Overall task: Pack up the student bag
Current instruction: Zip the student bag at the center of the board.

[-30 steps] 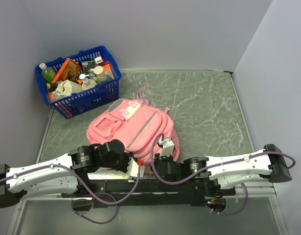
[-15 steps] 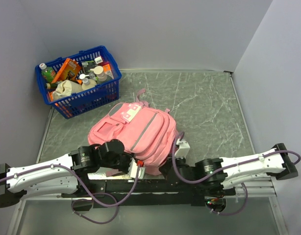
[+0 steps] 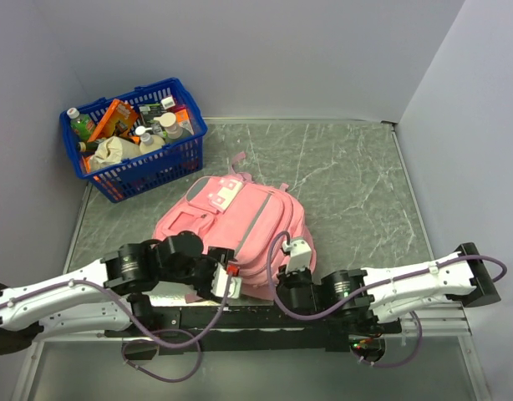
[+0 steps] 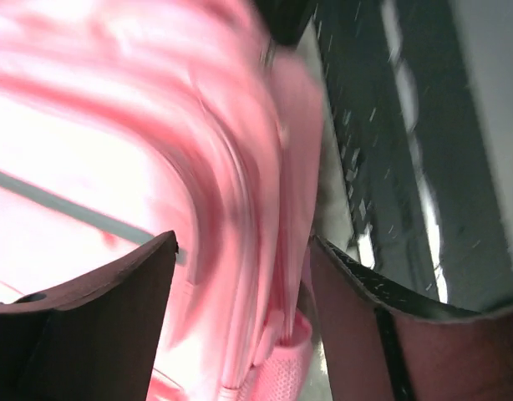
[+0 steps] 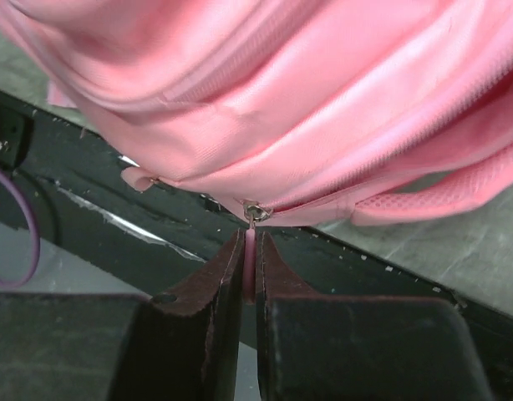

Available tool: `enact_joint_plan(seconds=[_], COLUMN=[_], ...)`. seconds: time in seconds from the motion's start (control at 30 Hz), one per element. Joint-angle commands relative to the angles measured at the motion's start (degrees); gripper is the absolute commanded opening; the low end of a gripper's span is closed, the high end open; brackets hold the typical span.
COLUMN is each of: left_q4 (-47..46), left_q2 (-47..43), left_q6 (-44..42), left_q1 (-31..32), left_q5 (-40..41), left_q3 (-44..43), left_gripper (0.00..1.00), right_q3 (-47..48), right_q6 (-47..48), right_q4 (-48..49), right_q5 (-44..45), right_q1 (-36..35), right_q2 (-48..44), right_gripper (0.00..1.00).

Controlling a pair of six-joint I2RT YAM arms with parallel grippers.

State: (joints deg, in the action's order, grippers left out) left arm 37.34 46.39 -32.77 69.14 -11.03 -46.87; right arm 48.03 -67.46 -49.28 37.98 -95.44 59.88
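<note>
Here, the right gripper [image 5: 249, 241] pinches the zipper pull [image 5: 250, 261] of the student bag [image 5: 323, 83]; left gripper [image 4: 244, 251] spread.

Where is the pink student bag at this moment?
In the top view, the student bag lies near the middle of the table, towards its near edge; the blue basket stands beyond it on the far left.

Left wrist view: student bag [image 4: 114, 125] motion-blurred

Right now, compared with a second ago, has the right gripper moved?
Yes. In the top view the right gripper has shifted rightward, farther from the blue basket, its jaws shut on the student bag's zipper pull.
</note>
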Motion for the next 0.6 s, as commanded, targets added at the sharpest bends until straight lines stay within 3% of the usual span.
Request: enact_joint_plan(seconds=[0.0,0.07,0.2,0.33,0.37,0.5,0.57], left_q4=[-0.4,-1.0,-5.9,-7.1,-7.4,-16.8,-19.7], left_q2=[-3.2,-2.3,-3.2,0.4,0.9,2.4,3.1], left_q6=[5.2,7.0,7.3,7.7,7.9,8.6,9.2], left_q1=[6.2,6.5,11.1,14.9,15.9,18.3,18.3], left_q5=[-1.9,-1.5,1.1,0.6,0.6,9.6,14.9], left_q3=[-3.7,-3.2,1.3,2.3,2.9,7.2,9.2], left_gripper=[0.67,0.60,0.55,0.35,0.34,0.40,0.52], right_q3=[5.6,7.0,12.6,16.1,16.5,18.6,18.0], right_q6=[9.5,13.6,19.2,23.3,24.0,25.2,23.7], right_q4=[5.1,6.5,7.5,7.9,8.7,8.7,8.3], right_q5=[-0.6,-1.9,-4.4,-7.2,-8.0,-9.1,-10.0], right_q1=[2.5,4.5,6.2,8.0,8.7,9.3,9.3], right_q2=[-4.6,-5.4,-3.7,-0.6,0.0,1.1,0.7], right_gripper=[0.00,0.00,0.00,0.00,0.00,0.00,0.00])
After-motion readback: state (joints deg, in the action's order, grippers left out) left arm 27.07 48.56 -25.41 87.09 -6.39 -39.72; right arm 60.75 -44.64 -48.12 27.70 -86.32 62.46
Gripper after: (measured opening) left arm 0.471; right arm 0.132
